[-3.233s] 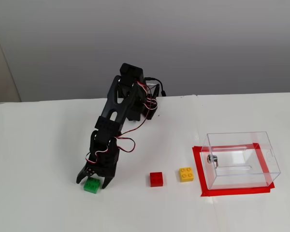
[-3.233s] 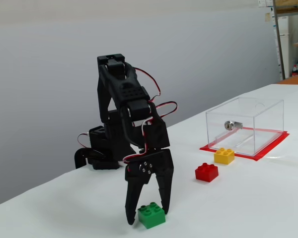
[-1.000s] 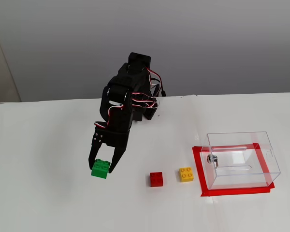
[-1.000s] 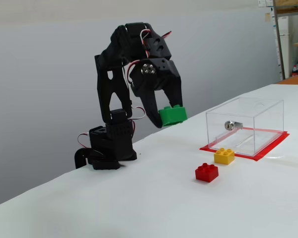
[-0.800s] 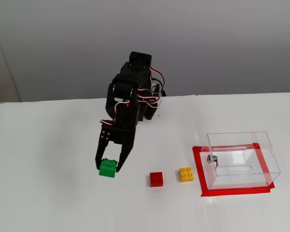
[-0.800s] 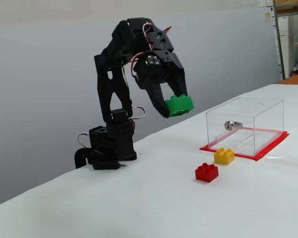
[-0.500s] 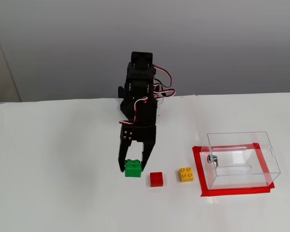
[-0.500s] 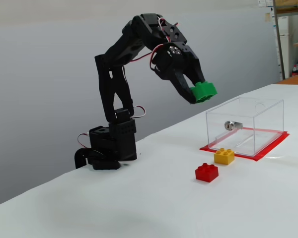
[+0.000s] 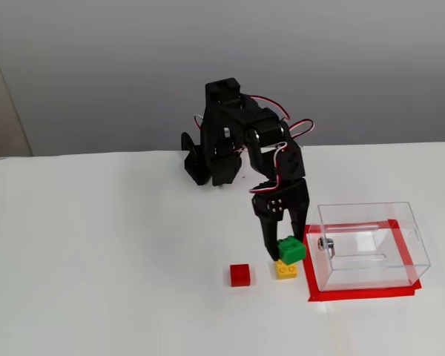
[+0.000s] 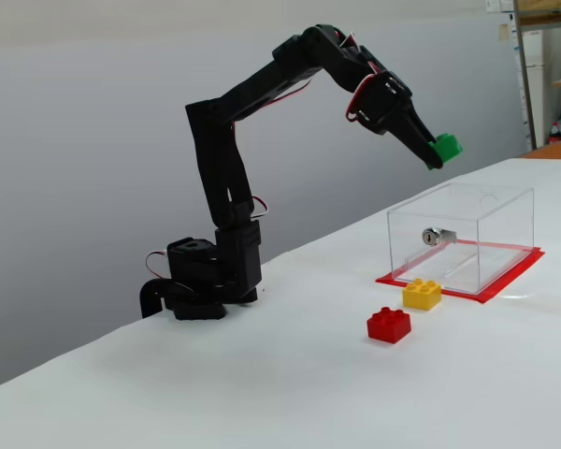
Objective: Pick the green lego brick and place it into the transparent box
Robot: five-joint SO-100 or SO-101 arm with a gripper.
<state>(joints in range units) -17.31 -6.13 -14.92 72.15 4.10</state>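
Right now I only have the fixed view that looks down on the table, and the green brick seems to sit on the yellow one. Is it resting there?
Observer: No. In the side fixed view the green lego brick is in the air, gripped by the tool, well above the yellow brick.
Operator: Is it higher than the box?
Observer: Yes, it hangs above the level of the top of the transparent box.
Operator: Is the red brick clear of all this?
Observer: The red brick lies alone on the table, apart from the yellow one.

A red brick [image 9: 240,274] and a yellow brick [image 10: 422,294] lie near each other on the white table [image 9: 96,282]
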